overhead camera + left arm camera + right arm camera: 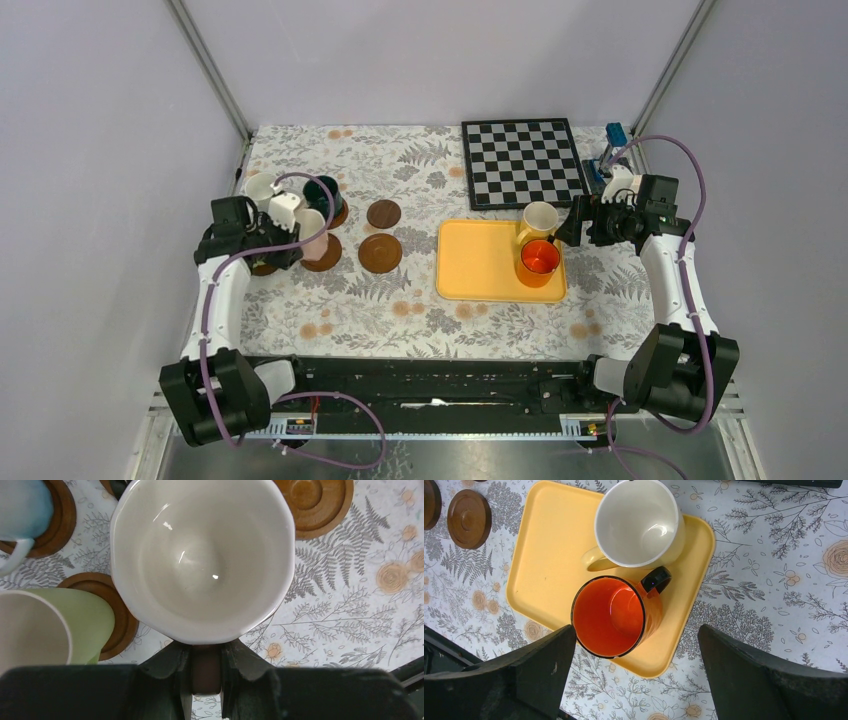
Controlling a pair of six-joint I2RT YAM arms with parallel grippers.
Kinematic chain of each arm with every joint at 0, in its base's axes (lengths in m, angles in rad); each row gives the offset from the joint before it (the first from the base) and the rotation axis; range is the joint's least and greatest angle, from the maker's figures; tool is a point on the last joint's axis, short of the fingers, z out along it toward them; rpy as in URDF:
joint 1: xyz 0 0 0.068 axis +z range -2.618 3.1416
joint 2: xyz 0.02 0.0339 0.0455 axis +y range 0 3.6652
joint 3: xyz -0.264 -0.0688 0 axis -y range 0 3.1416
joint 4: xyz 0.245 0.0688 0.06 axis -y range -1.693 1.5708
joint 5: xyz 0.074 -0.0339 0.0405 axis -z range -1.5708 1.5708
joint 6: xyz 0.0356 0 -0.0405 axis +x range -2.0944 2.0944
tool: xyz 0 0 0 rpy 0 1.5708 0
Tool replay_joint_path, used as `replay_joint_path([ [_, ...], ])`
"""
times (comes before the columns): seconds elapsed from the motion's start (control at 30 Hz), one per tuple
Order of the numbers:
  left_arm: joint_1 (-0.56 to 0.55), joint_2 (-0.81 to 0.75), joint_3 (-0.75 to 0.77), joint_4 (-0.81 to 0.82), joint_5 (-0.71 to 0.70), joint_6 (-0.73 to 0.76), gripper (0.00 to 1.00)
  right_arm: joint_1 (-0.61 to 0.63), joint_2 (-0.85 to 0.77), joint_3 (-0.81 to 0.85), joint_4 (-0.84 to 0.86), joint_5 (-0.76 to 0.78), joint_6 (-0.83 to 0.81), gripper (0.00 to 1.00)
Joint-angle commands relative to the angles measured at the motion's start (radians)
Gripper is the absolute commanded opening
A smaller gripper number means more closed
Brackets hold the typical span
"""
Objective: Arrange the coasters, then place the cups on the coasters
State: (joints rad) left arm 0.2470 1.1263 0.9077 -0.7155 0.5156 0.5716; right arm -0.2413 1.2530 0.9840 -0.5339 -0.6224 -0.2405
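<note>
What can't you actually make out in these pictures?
Left wrist view: the held cup hides its own outside and whatever lies beneath it.
Left wrist view: the pale blue cup is cut off by the edge.
Top view: the left arm covers the light green cup.
Top view: the blue object near the chessboard is too small to identify.
</note>
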Motion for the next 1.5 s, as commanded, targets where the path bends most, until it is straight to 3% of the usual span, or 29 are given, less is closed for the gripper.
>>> replay_joint_path([
  [0.0,0.009,-0.047,-0.041,0.166,0.044,0.075,0.0,0.004,-0.028,0.011,-0.012,-0.03,-0.017,0.98],
  [0.97,0.026,0.113,-0.183,0.41,0.061,0.062,0.0,0.004,-0.01,0.021,-0.016,-0.042,-0.013,0.98],
  [1.1,0.027,0.119,-0.178,0.403,0.063,0.071,0.0,0.004,-0.012,0.022,-0.014,-0.036,-0.014,0.98],
  [1.27,0.029,0.127,-0.169,0.363,0.073,0.088,0.09,0.004,-0.003,0.018,-0.008,-0.033,-0.013,0.98],
  [1.47,0.043,0.125,-0.16,0.333,0.104,0.077,0.07,0.004,-0.005,0.016,-0.006,-0.032,-0.017,0.98],
])
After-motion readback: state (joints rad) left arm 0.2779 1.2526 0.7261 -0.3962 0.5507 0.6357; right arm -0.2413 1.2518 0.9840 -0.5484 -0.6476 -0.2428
